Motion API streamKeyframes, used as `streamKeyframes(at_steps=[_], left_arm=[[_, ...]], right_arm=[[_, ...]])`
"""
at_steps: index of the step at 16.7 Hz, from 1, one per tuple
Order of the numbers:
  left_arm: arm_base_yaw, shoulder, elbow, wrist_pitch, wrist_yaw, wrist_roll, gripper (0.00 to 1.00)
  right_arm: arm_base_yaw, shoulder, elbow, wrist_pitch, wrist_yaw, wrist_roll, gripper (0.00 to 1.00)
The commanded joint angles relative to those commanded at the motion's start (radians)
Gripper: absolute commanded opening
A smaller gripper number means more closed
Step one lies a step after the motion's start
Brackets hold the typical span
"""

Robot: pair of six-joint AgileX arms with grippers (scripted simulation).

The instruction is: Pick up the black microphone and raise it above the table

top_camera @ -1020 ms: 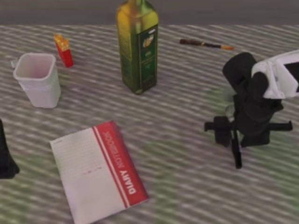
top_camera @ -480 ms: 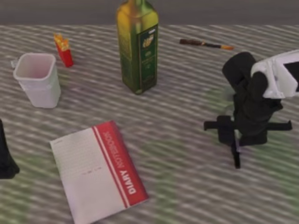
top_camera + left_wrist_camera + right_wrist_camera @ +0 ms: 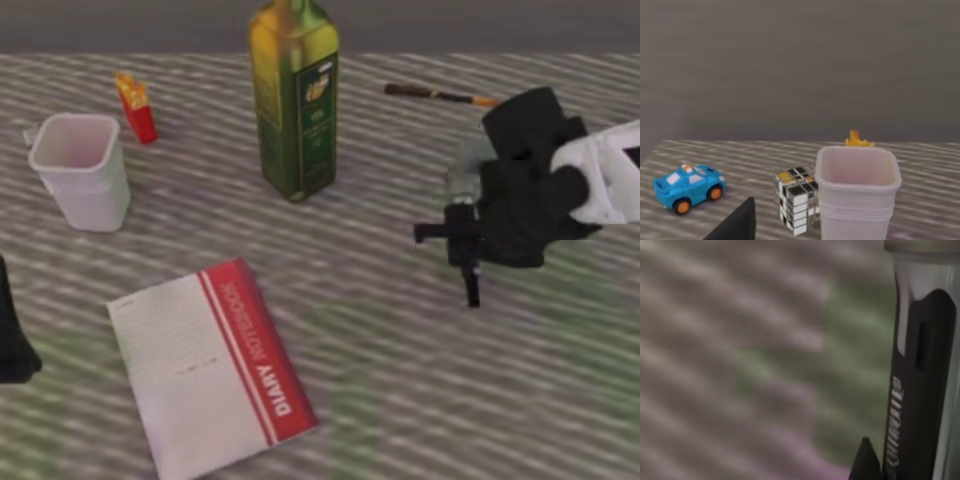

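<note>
The desk [image 3: 400,400] is grey-white with a wavy woven pattern and faint green patches. The black microphone [image 3: 471,262] has a silver-grey head. Left of the green-yellow bottle [image 3: 295,95] stand a pale cup [image 3: 80,170] and a red-and-orange packet [image 3: 136,107]. The notebook [image 3: 205,365] is white with a red band. A blue toy car [image 3: 687,186] has orange wheels.

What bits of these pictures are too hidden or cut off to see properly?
- Slim black microphone with silver mesh head: in the top view the right gripper covers its middle; in the right wrist view the picture edges cut it off.
- Left arm: parked at the top view's left edge, mostly cut off.
- Yellow thing: left wrist view, hidden behind the pale plastic cup.
</note>
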Motion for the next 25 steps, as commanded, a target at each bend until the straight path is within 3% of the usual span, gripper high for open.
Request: streamKeyframes(at_steps=[9, 14, 17, 22, 25], left_arm=[[0.0, 0.0, 0.0, 0.0, 0.0, 0.0, 1.0], [0.0, 0.0, 0.0, 0.0, 0.0, 0.0, 1.0], [0.0, 0.0, 0.0, 0.0, 0.0, 0.0, 1.0], [0.0, 0.0, 0.0, 0.0, 0.0, 0.0, 1.0], [0.0, 0.0, 0.0, 0.0, 0.0, 0.0, 1.0]], right_arm=[[-0.008, -0.164, -0.233, 0.809, -0.223, -0.204, 0.0], [-0.014, -0.274, -0.319, 1.111, -0.313, -0.298, 0.0], [-0.015, -0.304, -0.335, 1.165, -0.332, -0.32, 0.0], [-0.008, -0.302, -0.33, 1.162, -0.328, -0.317, 0.0], [0.047, -0.34, -0.328, 1.135, -0.275, -0.314, 0.0]])
